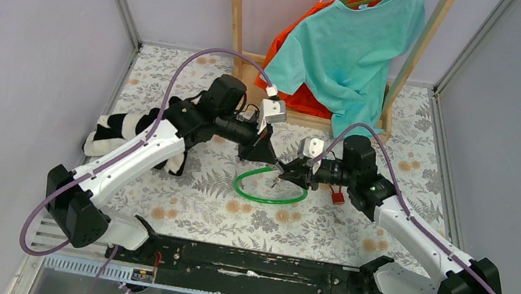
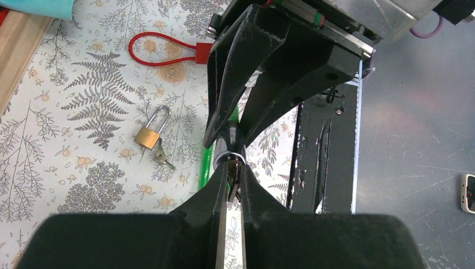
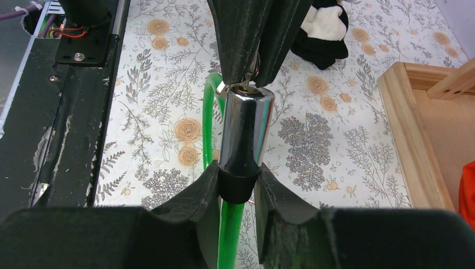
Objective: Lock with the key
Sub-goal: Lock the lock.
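Key [image 3: 243, 85] sits in left gripper [image 2: 233, 171], lock [image 3: 245, 129] in right gripper [image 3: 238, 188].

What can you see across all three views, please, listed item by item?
Green cable lock with chrome cylinder: one, green, table centre.
Small metal key: one, silver, in cylinder's end.
Brass padlock with keys: one, gold, on cloth.
Red cord loop lock: one, red, on cloth.
Plush toy: one, black-and-white, on cloth, left side.
T-shirt: one, teal, hanging on rack.
Garment: one, orange, behind T-shirt.
Wooden rack: one, light wood, far edge.
Floral tablecloth: one, pale, covering table.
Left tool: one, black, shut on key.
Right tool: one, black, gripping cylinder.
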Robot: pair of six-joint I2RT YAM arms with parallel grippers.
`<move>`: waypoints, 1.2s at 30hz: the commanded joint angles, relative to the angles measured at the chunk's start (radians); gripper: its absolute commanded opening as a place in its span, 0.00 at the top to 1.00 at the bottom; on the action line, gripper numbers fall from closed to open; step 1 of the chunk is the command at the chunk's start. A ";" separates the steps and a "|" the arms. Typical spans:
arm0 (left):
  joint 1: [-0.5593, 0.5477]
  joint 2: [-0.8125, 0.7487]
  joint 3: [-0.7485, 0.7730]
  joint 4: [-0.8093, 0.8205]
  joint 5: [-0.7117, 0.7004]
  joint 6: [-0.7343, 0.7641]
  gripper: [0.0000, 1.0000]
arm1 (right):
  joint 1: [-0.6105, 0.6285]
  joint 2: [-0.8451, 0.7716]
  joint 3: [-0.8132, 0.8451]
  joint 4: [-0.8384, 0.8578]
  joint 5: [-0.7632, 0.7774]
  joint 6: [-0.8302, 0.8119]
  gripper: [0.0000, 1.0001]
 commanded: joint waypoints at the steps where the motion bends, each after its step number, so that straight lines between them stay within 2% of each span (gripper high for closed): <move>1: 0.004 -0.032 0.030 0.044 0.064 -0.011 1.00 | -0.004 0.036 -0.011 -0.112 0.086 -0.096 1.00; 19: 0.070 -0.078 0.024 0.050 0.105 -0.078 1.00 | -0.009 0.065 -0.014 -0.126 0.188 -0.144 1.00; 23: 0.073 -0.082 0.061 -0.009 0.124 -0.016 1.00 | -0.012 0.076 -0.001 -0.148 0.183 -0.147 1.00; 29: 0.072 -0.056 0.144 -0.215 0.143 0.223 1.00 | -0.020 0.094 0.014 -0.192 0.154 -0.175 1.00; 33: 0.071 -0.060 0.145 -0.211 0.131 0.236 1.00 | -0.025 0.097 0.018 -0.212 0.123 -0.187 1.00; 36: 0.072 -0.068 0.133 -0.141 0.055 0.156 1.00 | -0.024 0.097 0.016 -0.214 0.131 -0.198 1.00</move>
